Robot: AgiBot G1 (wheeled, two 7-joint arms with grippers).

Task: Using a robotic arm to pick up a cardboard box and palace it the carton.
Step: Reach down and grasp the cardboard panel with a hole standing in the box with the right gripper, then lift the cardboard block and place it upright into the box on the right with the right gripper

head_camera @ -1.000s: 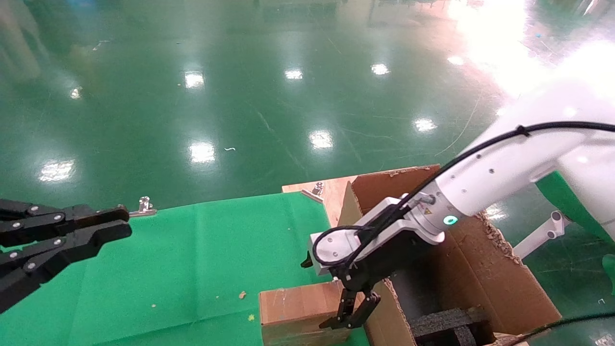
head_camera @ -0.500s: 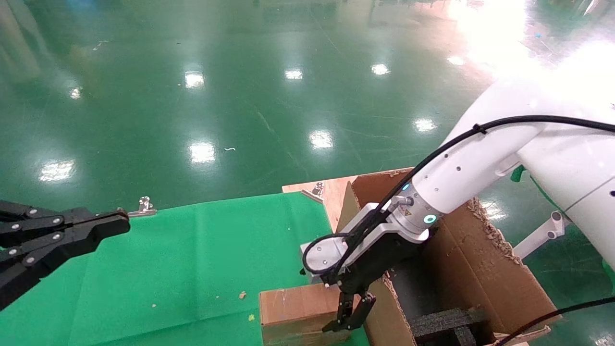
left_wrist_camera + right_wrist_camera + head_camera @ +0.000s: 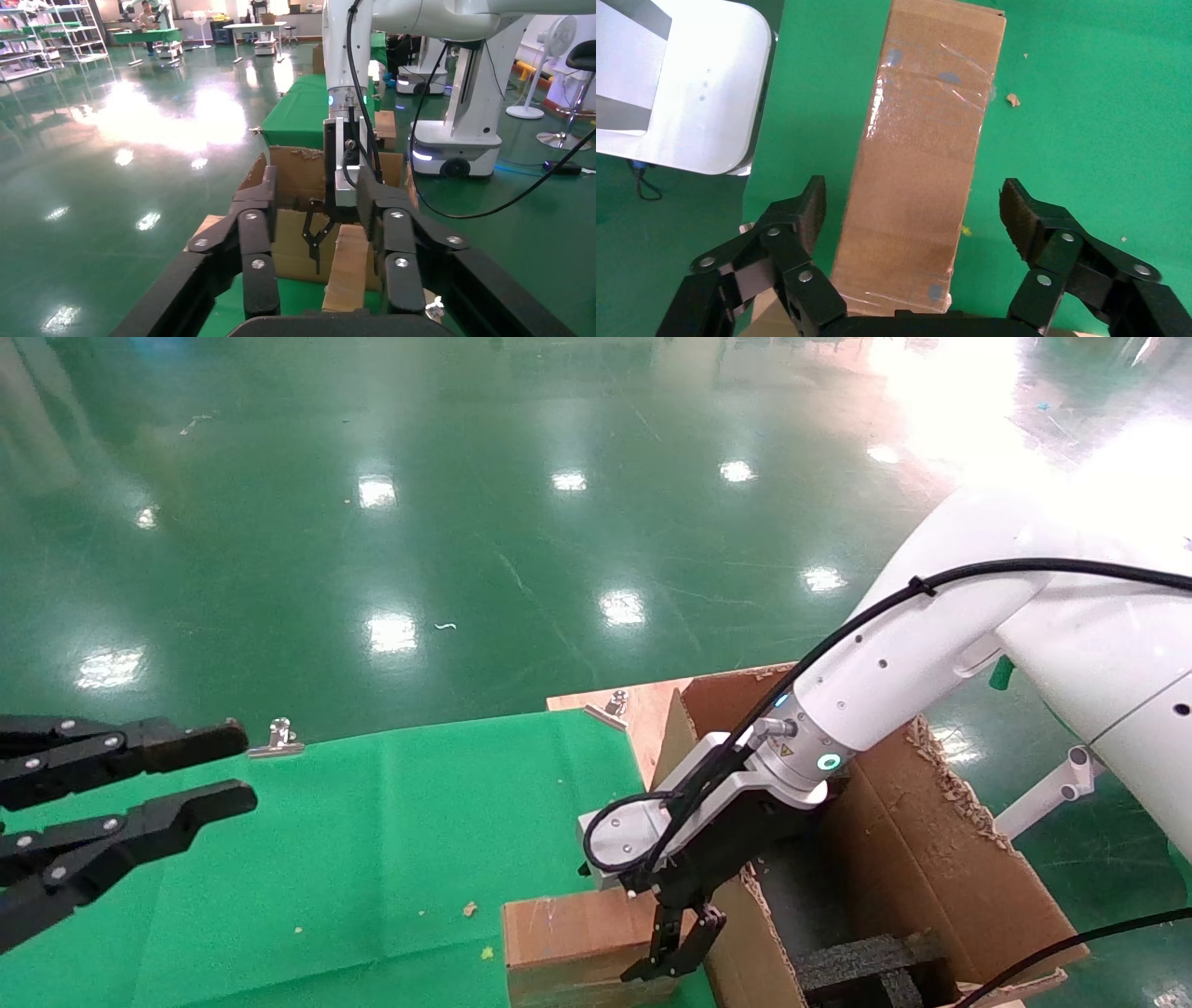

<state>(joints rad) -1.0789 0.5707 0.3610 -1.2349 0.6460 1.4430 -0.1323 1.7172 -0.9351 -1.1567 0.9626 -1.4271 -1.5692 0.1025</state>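
Straddling cardboard box point(image 3: 923, 154) | right gripper point(image 3: 912, 210) | long axis seemingly between fingers

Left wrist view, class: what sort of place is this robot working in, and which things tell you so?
Probably a robotics lab or factory hall: glossy green floor, storage shelving, another wheeled robot base.

Glossy green floor point(image 3: 521, 523) mirrors ceiling lights; shelving racks point(image 3: 42, 35) and standing fans point(image 3: 538, 63) behind
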